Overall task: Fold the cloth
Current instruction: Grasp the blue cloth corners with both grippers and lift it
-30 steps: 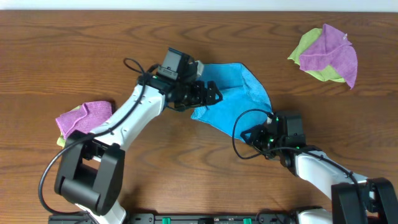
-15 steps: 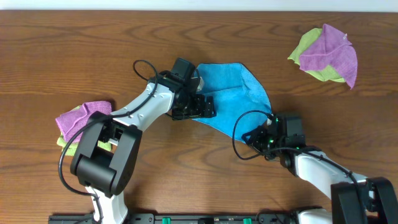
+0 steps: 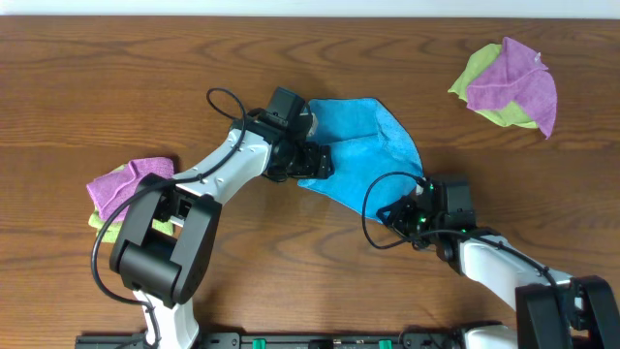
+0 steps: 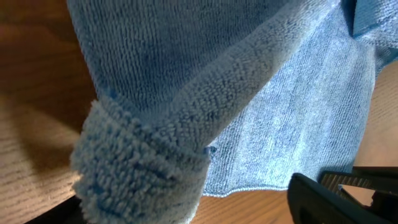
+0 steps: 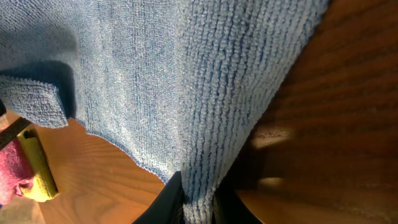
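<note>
Blue terry cloth lies mid-table, its near edge doubled over. The left gripper sits at that thick fold, jaws apart, one finger clear of the fabric. The right gripper is clamped on the cloth's lower corner.

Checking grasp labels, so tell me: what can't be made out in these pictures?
- One left gripper fingertip: overhead, its wrist covers the fingers; left wrist view, bunched blue microfibre cloth hides it.
- Right gripper fingertips: cut off by right wrist view's bottom edge.
</note>
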### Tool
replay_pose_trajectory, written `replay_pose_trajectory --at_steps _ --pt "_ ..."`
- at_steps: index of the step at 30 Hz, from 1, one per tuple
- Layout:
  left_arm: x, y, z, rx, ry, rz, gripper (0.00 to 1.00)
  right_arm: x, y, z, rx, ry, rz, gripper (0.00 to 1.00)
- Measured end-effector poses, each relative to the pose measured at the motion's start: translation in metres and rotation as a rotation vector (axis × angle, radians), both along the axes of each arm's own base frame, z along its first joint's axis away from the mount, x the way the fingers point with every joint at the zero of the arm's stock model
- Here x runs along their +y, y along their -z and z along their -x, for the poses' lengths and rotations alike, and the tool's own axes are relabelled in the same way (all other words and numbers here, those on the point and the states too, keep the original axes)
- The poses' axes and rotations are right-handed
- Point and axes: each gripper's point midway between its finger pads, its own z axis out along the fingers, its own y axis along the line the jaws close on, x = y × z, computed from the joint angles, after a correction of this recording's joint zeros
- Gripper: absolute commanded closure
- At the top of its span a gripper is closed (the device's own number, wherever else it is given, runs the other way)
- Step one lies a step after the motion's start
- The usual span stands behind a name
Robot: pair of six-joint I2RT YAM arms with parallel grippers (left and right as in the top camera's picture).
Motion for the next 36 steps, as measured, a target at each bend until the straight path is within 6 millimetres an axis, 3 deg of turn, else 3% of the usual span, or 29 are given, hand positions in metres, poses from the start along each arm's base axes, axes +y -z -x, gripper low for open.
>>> replay_pose_trajectory --at_steps 13,25,36 --pt "0.002 0.001 -0.002 -0.009 -0.008 -0.010 0.52 0.000 0.000 0.000 0.000 0.000 0.000 0.85" --pt "0.003 0.001 -0.002 -0.005 -0.018 -0.017 0.93 0.000 0.001 0.001 0.007 0.000 0.002 0.89" --pt "0.019 0.009 0.019 0.103 -0.029 -0.069 0.94 0.002 0.004 0.014 0.066 -0.013 -0.014 0.99"
